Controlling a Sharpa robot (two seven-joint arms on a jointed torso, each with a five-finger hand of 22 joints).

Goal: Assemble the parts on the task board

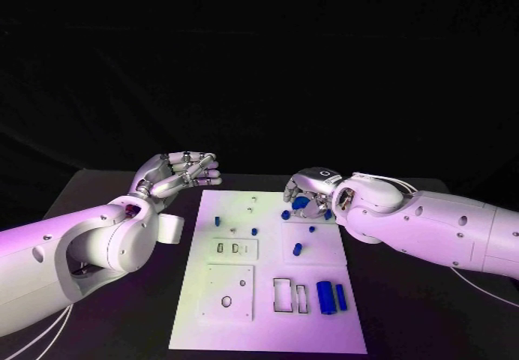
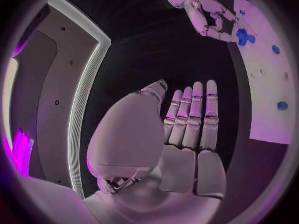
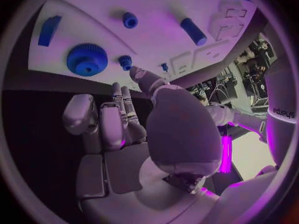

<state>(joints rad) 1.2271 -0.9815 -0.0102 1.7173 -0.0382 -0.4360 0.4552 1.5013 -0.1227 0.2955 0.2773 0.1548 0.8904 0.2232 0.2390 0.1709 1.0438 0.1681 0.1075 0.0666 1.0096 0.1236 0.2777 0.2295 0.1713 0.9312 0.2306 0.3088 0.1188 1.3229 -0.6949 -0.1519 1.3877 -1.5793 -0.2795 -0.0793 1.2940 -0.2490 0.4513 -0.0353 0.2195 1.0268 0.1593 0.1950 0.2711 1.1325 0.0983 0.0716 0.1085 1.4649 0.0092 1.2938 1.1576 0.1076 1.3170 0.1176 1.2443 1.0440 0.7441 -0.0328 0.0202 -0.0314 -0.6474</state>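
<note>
While the board lies as a long white plate in the lower middle of the head view, the two hands sit at its far end, one on each side. At the left of centre, the left hand hangs just off the board's upper left corner, over the black table; its fingers are bent in partway with nothing between them, and the left wrist view shows them lying side by side, fairly straight, over bare table, so the hand holds nothing. To the right of centre, the right hand is over the board's upper right corner, fingers curled down around a blue gear. In the right wrist view the gear lies flat on the board just past the fingertips; whether they touch or grip it I cannot tell.

Other blue parts are spread over the board: a small peg near the upper left, another peg just below it toward the middle, and two short pieces right of centre. Near the lower right lie a thick cylinder and a thinner bar, side by side and lengthwise, beside a rectangular cut-out. Further left sit a plate with an oval hole and a smaller plate with slots.
</note>
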